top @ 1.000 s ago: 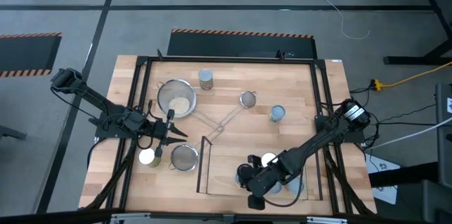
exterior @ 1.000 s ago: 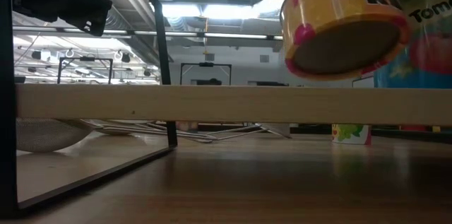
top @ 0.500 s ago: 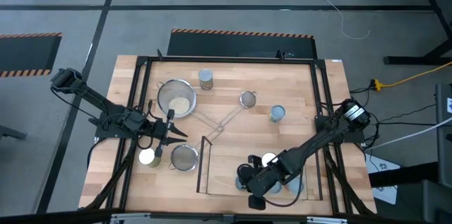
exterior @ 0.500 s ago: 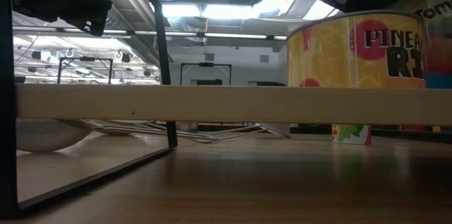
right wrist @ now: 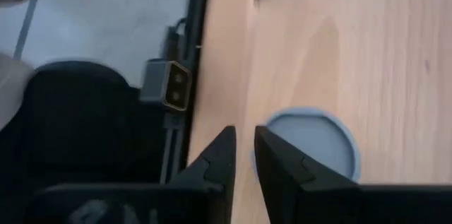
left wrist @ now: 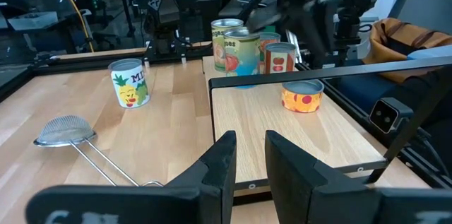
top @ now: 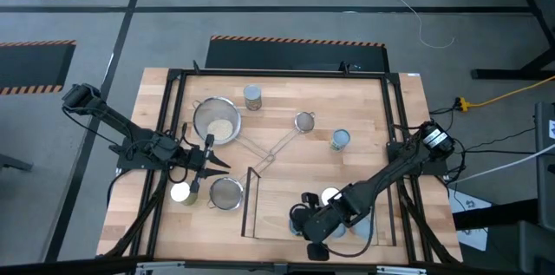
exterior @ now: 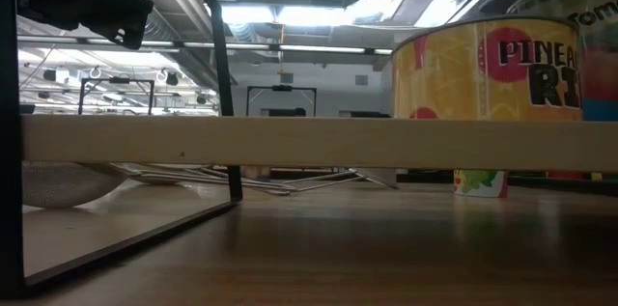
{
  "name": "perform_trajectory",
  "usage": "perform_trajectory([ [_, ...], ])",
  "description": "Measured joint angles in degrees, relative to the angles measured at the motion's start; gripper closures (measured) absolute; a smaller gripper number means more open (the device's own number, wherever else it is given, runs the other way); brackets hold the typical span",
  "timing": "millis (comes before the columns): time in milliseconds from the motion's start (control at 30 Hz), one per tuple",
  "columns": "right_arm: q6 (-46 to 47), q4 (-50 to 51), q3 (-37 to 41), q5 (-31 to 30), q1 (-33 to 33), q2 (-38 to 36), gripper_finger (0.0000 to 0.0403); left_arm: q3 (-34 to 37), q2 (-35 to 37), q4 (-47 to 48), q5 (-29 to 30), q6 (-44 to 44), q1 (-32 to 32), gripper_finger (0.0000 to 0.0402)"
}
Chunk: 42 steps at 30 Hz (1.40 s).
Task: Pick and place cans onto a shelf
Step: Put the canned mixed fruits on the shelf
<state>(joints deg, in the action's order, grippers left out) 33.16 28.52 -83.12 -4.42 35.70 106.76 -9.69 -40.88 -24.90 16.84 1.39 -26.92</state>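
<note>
The shelf is a light-wood board with black rails, at the table's near right. A yellow pineapple can stands upright on it, alone; it also shows in the left wrist view. More cans stand at the shelf's far end. My right gripper hovers over the shelf's near part, fingers nearly together, beside a pale blue-grey can top. My left gripper waits at the table's left, fingers close together, empty. Loose cans stand on the table.
Three wire strainers with long handles lie between the arms. The shelf's black rail stands up at its left end. The table's near edge lies just past my right gripper.
The yellow can was lifted and tipped under my right gripper a second ago. It has come down and now stands upright on the shelf board. My right gripper has then gone up off the can and to the top edge of the low view.
</note>
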Motion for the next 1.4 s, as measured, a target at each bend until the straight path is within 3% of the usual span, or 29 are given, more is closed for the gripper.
perform_trajectory([
  [167, -6.54, 7.31, -6.55, -0.10, -0.16, 0.00, 0.0344, 0.00, 0.00, 0.01, 0.01, -0.02, 0.00, 0.0333],
  [300, -6.83, 21.38, -13.83, -1.94, -0.94, 0.00, 0.0344, 0.00, 0.00, 0.01, 0.01, -0.02, 0.01, 0.0333],
  [500, -10.97, 44.85, -24.40, -16.08, -1.05, -0.13, 0.0344, 0.00, 0.00, 0.01, 0.01, -0.02, -0.01, 0.0333],
  [633, -10.18, 53.07, -24.06, -20.51, -1.51, -3.40, 0.0344, 0.00, 0.00, -0.01, 0.01, -0.02, 0.00, 0.0333],
  [833, -9.37, 48.71, -9.29, -21.49, -4.24, -15.13, 0.0344, 0.01, 0.00, -1.35, 0.02, -0.02, 0.00, 0.0333],
  [1133, -7.48, 34.48, 18.92, -21.49, -11.72, -37.29, 0.0344, -2.04, 0.02, -16.54, 1.71, -4.84, 1.38, 0.0333],
  [1267, -8.27, 28.67, 27.84, -21.21, -14.67, -43.98, 0.0344, -7.09, -0.75, -15.14, 1.75, -7.35, 3.62, 0.0333],
  [1400, -9.66, 25.13, 34.51, -18.94, -16.76, -48.12, 0.0344, -14.97, -4.15, -7.92, 1.71, -7.90, 7.47, 0.0333],
])
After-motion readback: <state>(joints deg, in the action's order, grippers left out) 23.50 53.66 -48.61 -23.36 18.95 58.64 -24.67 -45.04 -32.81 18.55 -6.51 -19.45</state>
